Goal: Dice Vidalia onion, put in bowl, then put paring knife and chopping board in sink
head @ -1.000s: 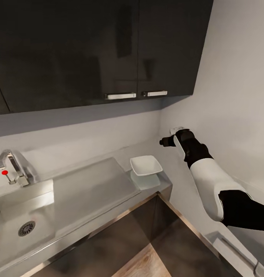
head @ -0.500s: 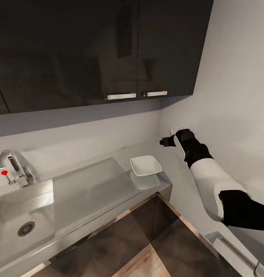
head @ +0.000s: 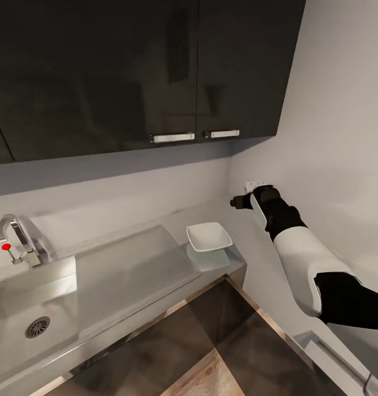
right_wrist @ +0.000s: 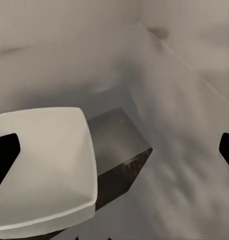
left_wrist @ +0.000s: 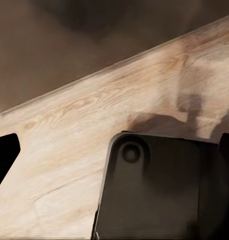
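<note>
Below the right hand (head: 236, 202) sits the bowl (head: 209, 237), empty; hand has crept slightly rightward, fingers spread wide. Onion not yet fetched, I judge.

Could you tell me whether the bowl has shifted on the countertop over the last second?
No. The bowl sits at the same spot by the countertop's end corner, just past the drainboard edge, as before.
</note>
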